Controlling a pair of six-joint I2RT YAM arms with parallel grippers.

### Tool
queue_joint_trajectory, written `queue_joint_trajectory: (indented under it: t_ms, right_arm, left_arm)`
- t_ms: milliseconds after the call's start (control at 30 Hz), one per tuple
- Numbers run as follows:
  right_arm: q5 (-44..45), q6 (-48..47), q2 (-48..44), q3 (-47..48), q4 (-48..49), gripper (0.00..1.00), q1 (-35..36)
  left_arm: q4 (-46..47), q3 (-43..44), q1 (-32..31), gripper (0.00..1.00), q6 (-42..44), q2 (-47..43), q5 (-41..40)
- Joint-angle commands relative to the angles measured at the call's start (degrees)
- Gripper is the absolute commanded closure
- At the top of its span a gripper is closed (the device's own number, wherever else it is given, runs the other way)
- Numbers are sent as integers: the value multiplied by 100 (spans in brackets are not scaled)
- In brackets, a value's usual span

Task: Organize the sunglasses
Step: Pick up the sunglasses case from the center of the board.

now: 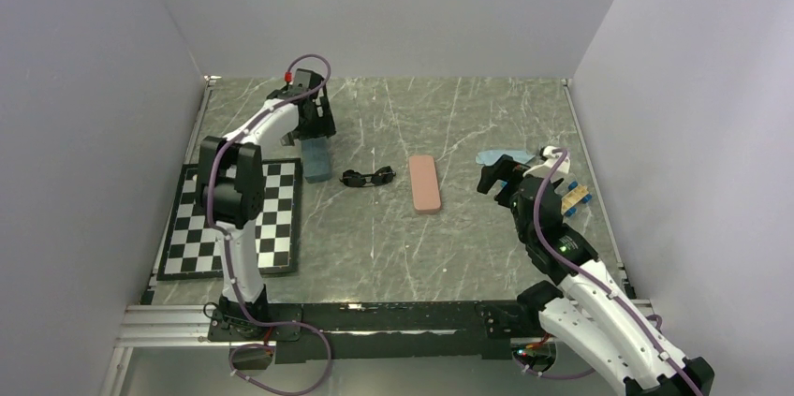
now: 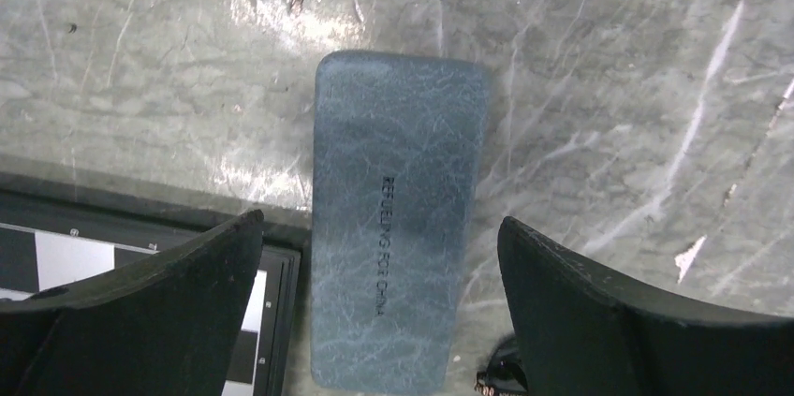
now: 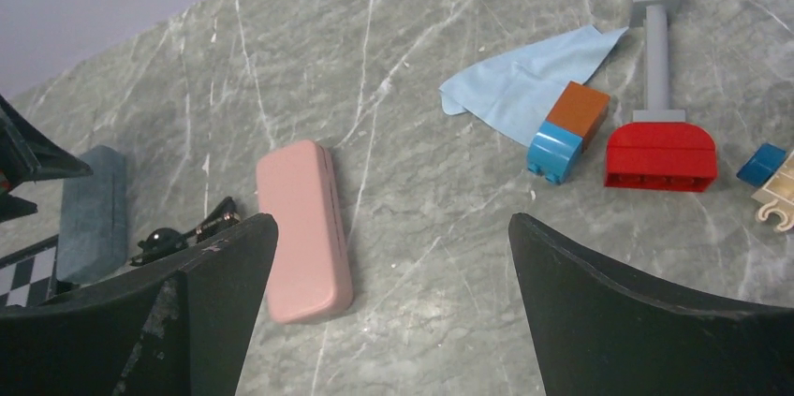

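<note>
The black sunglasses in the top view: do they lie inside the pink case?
No, the black sunglasses lie on the bare table, left of the closed pink case.

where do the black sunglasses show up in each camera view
Top external: black sunglasses at mid-table, between the blue case and pink case.
Left wrist: only a dark sliver at the bottom edge, right of the blue case; probably them.
Right wrist: lower left, between the two cases.
Shared landmark: the blue case, in all three.
</note>
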Motion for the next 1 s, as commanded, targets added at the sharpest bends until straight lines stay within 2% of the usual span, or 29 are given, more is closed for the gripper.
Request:
queue_joint_trajectory:
  t_ms: [0, 200, 333, 433, 467, 567, 600, 667, 733, 800, 833, 933, 967]
  right_arm:
    - [116, -5, -127, -70, -165, 0, 0]
    - [139, -20, -172, -69, -202, 0, 0]
    - [161, 27, -233, -106, -222, 0, -1]
    - [105, 18, -215, -121, -175, 0, 0]
    - [27, -5, -202, -113, -151, 0, -4]
    - [-291, -107, -160, -31, -83, 0, 0]
    - [-432, -178, -158, -27, -13, 0, -2]
    - [-723, -309, -153, -37, 161, 0, 0]
    - [-1050, -426, -150, -62, 437, 0, -6]
    - [-1568, -515, -156, -119, 819, 0, 0]
    - [-1914, -575, -172, -193, 1062, 0, -7]
    - [-3486, -849, -189, -451, 2386, 0, 3]
    - [-4082, -850, -155, -527, 2863, 0, 4]
  left_arm:
    - [-387, 490, 61, 1, 206, 438, 50]
    - [-269, 491, 62, 2, 165, 788, 691]
    - [-162, 322, 62, 14, 110, 800, 772]
    - [-190, 304, 58, 39, 117, 731, 786]
    - [-147, 280, 58, 57, 135, 665, 792]
    - [-135, 353, 53, 97, 282, 360, 995]
    - [-62, 307, 53, 100, 319, 183, 1145]
    - [314, -27, 53, 100, 393, -320, 1671]
    - [985, -811, 45, 100, 459, -1011, 2488]
    - [1944, -1677, 32, 100, 472, -1806, 3484]
    - [2706, -2085, 23, 100, 446, -2214, 4037]
    - [4749, -3291, -127, 100, 156, -3234, 6035]
    - [5368, -3608, -238, 100, 7, -3485, 6433]
